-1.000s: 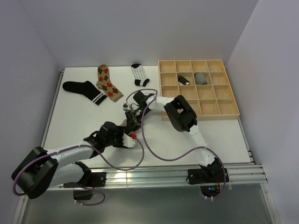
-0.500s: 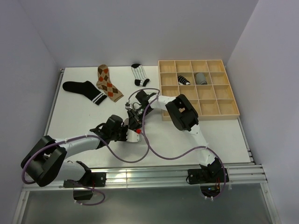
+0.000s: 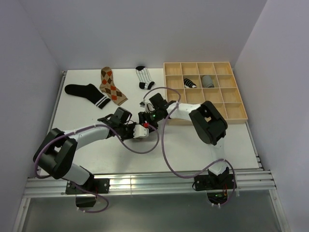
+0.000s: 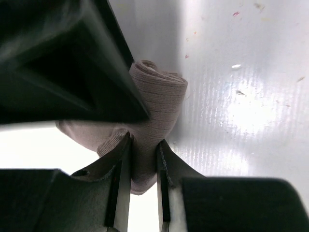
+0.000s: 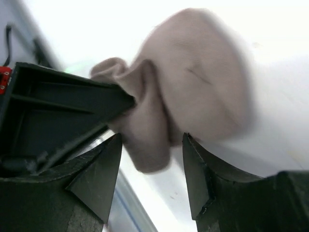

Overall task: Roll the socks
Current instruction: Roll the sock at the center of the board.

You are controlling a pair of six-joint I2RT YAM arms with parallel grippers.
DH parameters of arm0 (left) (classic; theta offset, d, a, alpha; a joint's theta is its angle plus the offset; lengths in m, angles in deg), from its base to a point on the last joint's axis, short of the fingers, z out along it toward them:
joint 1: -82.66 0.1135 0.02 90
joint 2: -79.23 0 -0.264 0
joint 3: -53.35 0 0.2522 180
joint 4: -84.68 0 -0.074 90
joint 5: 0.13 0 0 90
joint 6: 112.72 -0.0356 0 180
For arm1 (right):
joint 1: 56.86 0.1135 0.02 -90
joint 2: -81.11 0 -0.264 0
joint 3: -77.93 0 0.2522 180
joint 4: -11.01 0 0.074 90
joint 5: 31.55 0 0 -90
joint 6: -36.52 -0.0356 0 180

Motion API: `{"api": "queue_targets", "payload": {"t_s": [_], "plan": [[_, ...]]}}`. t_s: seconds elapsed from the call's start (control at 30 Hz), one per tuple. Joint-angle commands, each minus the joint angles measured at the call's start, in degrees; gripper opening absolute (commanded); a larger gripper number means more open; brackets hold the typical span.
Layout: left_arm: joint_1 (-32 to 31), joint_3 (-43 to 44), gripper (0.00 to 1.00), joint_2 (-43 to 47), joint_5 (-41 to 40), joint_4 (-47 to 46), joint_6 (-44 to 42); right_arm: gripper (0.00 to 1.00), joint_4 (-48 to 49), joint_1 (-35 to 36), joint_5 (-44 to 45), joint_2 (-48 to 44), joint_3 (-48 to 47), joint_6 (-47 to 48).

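Note:
A rolled taupe sock [image 4: 161,94] lies on the white table, and my left gripper [image 4: 143,145] is shut on its loose lower end. My right gripper [image 5: 152,145] is open, its fingers straddling the same sock [image 5: 203,82] without pinching it. From above, the left gripper [image 3: 139,129] and right gripper [image 3: 150,115] meet at the table's middle and hide the sock. Flat at the back lie a black sock with white bands [image 3: 87,93], an argyle sock [image 3: 112,86] and a striped sock [image 3: 143,77].
The wooden grid tray [image 3: 227,113] stands at the back right, with a rolled black-and-white sock [image 3: 190,83] and a rolled grey sock [image 3: 207,80] in neighbouring compartments. Purple cables loop over the table in front of the grippers.
My left gripper has come in from the near left and shut on the taupe sock. My right gripper has opened around it. Both have shifted right and toward the back.

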Motion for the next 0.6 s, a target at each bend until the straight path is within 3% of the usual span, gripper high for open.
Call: {"api": "queue_targets", "payload": {"t_s": [0.0,0.23,0.57], "plan": [[1.2,1.4,0.09,-4.4,9.1,16.4,0.6,0.61,9.1,-1.6,14.2,-6.5,6.5,-5.8],[4.6,10.9,0.1,-10.8,13.4,28.9,-2.2,0.61,16.6,-4.0,21.1,-17.7,18.3,-10.2],[6.2,28.4,0.12,-28.1,16.9,50.5,-2.0,0.6,25.7,-2.7,30.9,-33.1,32.9,-10.1]]}}
